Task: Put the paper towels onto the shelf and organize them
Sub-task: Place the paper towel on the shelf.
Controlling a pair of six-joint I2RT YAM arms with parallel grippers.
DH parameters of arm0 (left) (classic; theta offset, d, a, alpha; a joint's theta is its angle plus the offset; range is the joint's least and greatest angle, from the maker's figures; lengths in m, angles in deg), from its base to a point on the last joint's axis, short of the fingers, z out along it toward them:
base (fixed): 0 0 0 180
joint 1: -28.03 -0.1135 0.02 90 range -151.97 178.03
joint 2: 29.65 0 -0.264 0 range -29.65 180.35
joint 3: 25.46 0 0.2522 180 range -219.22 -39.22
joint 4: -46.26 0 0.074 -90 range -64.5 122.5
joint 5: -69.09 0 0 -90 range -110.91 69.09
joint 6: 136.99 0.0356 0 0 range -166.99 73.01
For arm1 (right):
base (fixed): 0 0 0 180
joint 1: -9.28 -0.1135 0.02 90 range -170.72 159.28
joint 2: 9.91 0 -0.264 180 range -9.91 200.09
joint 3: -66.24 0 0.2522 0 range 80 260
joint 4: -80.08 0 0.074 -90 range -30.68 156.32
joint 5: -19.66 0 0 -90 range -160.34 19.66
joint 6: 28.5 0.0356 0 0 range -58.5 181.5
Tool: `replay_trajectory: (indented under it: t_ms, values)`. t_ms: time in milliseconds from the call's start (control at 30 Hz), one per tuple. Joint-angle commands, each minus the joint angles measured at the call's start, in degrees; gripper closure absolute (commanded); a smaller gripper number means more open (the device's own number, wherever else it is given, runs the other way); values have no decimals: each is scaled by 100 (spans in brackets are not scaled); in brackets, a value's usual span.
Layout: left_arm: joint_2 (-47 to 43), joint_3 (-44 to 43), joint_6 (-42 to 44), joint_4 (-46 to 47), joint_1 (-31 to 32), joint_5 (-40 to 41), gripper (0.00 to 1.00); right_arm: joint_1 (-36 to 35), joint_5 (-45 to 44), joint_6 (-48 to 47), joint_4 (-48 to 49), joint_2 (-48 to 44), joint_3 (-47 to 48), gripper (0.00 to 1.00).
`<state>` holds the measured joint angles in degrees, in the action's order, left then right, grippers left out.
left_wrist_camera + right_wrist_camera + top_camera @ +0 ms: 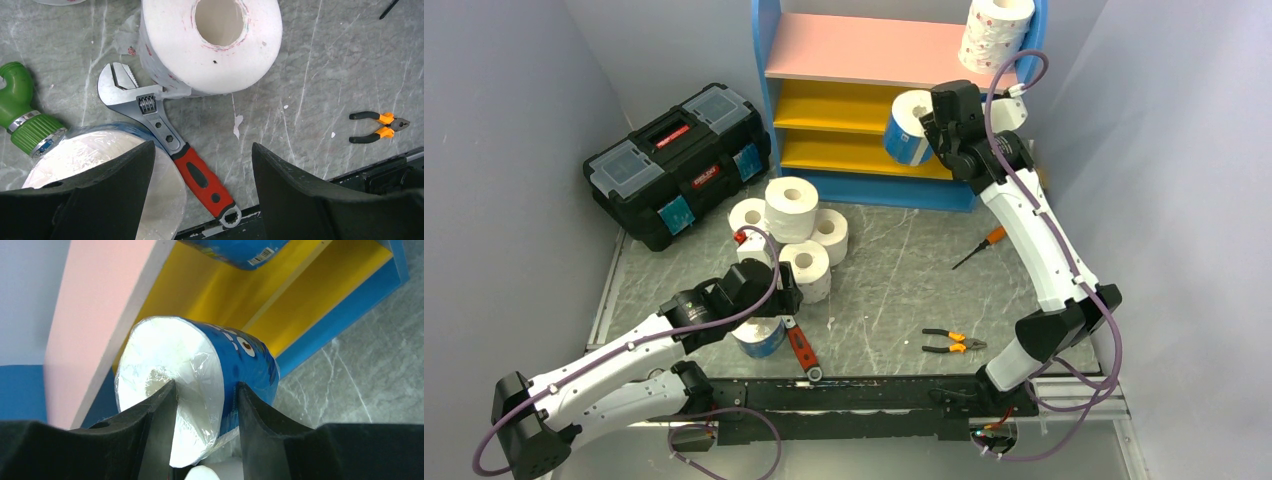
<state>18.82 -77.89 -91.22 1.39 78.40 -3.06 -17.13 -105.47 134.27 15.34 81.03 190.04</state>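
The blue-framed shelf (769, 100) stands at the back, with a pink-dotted roll (996, 32) on its pink top board. My right gripper (927, 125) is shut on a blue-wrapped paper towel roll (200, 370), one finger in the core and one outside, held level with the yellow boards (320, 285). Another blue-wrapped roll (240, 252) lies deeper in the shelf. Several white rolls (794, 225) are clustered mid-table. My left gripper (202, 170) hangs open over a red-handled wrench (200, 175), its left finger above a blue-wrapped roll (90, 155). A pink-dotted roll (215, 45) stands just ahead.
A black toolbox (679, 160) sits at the back left. On the table lie an orange screwdriver (979, 247) and orange pliers (952, 343). A green fitting (25, 120) lies left of the wrapped roll. Grey walls close in both sides.
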Motion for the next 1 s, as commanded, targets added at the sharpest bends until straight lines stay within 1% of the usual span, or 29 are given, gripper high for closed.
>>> replay_trajectory:
  t_ms: [0,267,500,767,967]
  values:
    - [-35,-166,50,47,-9,13,23,-32,-468,-60,965,-191,40,100]
    - [-16,-144,105,102,-9,83,23,-16,-667,-18,1162,144,92,100]
    - [97,-207,134,34,-10,142,23,-13,-672,-34,1546,200,-170,100]
    - [58,-175,142,51,-7,211,23,16,-670,-79,1561,440,71,100]
    - [34,-142,134,52,-10,189,23,58,-705,-90,1720,484,-25,100]
